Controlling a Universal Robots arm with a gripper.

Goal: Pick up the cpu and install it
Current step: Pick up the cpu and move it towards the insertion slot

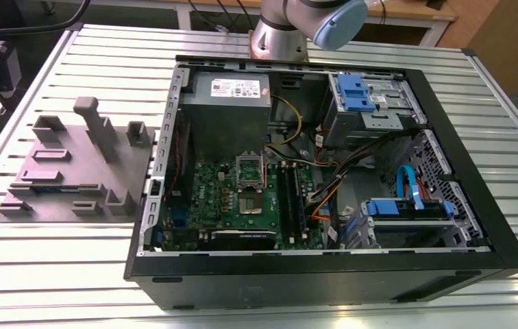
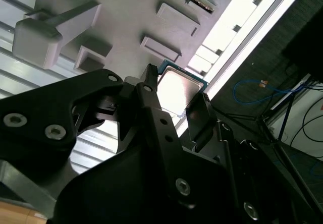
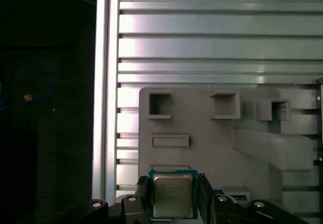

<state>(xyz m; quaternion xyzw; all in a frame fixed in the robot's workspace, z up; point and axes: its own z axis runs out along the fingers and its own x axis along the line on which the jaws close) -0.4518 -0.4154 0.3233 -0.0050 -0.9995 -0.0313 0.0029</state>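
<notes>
Slatted table [image 3: 212, 47], cpu [image 3: 173, 198] within tool [image 3: 174, 191]

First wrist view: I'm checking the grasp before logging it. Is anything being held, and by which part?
The cpu, clamped at two opposite side edges between the fingers of the gripper.

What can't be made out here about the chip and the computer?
- The cpu: its underside faces away in both wrist views, and the first wrist view's edge cuts off one side.
- The gripper hides part of it in the second wrist view.
- The arm: cut off by the exterior view's upper edge.
- The motherboard: socket details too small in the exterior view.
</notes>
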